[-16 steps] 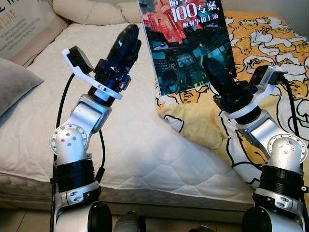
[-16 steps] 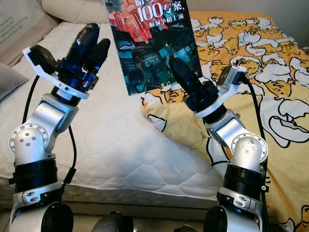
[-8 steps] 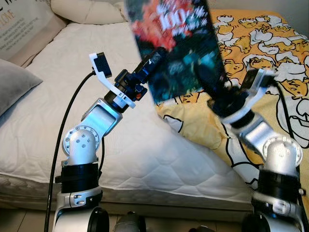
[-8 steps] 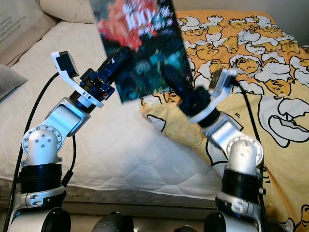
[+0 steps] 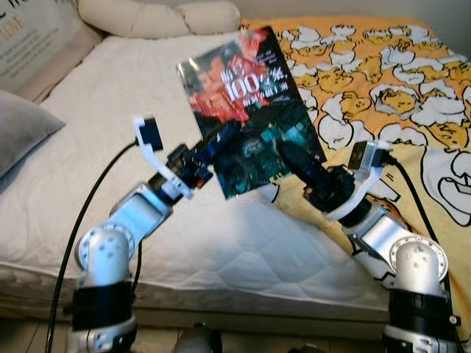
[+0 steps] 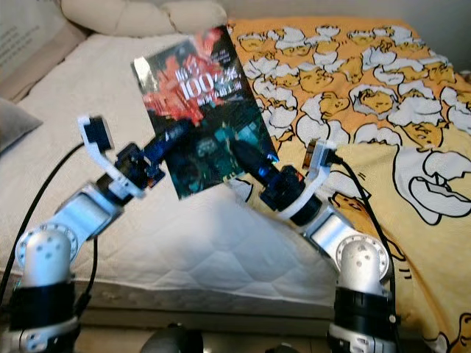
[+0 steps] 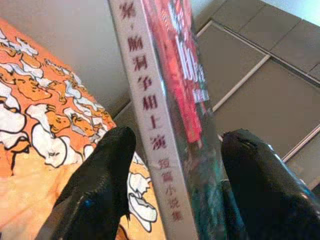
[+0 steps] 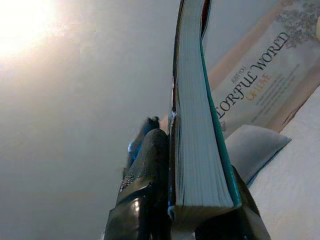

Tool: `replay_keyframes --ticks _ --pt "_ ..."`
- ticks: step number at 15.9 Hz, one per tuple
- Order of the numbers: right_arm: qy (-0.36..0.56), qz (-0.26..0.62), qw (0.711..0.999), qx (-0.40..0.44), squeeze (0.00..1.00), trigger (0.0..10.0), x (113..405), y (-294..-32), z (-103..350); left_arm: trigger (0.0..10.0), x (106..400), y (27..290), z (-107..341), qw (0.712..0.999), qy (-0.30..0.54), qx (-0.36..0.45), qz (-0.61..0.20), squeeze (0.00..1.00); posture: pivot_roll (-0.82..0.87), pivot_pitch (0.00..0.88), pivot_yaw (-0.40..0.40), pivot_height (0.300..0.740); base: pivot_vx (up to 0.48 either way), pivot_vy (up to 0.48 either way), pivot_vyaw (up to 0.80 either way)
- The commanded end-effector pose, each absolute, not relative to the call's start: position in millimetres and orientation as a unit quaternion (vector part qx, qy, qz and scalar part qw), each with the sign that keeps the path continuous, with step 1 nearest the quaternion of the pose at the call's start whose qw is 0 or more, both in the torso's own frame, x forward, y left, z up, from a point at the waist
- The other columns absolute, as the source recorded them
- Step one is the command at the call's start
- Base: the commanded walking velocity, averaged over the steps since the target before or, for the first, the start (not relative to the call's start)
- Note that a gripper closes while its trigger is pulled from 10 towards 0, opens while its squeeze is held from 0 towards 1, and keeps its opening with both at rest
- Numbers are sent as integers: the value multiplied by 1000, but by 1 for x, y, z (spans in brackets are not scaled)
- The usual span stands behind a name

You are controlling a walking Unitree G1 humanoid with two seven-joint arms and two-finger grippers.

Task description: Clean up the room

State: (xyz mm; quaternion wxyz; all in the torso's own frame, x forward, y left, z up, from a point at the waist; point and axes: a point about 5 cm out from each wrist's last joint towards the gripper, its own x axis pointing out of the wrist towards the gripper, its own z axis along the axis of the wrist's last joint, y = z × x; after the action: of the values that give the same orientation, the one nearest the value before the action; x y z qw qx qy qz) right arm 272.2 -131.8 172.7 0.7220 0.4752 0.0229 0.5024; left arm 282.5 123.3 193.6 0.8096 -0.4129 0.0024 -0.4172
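Note:
A paperback book [image 5: 250, 110] with a red and dark city cover and "100" on it is held up, tilted, above the bed. My right gripper [image 5: 291, 154] is shut on its lower right part; in the right wrist view its fingers [image 8: 145, 170] press both sides of the page block [image 8: 197, 125]. My left gripper [image 5: 221, 143] reaches in from the left at the book's lower left edge. In the left wrist view its two black fingers [image 7: 100, 190] stand apart on either side of the spine [image 7: 165, 125], close to it, open.
Below lies a white quilted mattress [image 5: 110, 95], with a yellow cartoon-print blanket [image 5: 383, 81] over its right half. A grey pillow [image 5: 22, 132] lies at the left, cream pillows [image 5: 154, 15] and a lettered cushion [image 5: 29, 37] at the head. The bed's front edge [image 5: 221, 301] is near my body.
The right gripper has lowered the book and tilted it leftward. My left arm has swung right, and its fingers now straddle the book's spine.

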Motion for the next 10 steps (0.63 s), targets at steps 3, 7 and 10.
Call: replay_keyframes --ticks 3,7,10 --pt "3 515 708 484 0 0 262 -130 174 0 267 128 187 812 11 -417 -407 0 6 0 65 740 0 0 0" --pt "7 516 704 488 0 0 261 -129 172 0 259 127 190 776 11 -446 -446 0 10 0 64 740 0 0 0" --pt "8 521 703 484 0 0 260 -130 173 0 263 128 188 780 23 -432 -452 0 6 0 67 740 0 0 0"
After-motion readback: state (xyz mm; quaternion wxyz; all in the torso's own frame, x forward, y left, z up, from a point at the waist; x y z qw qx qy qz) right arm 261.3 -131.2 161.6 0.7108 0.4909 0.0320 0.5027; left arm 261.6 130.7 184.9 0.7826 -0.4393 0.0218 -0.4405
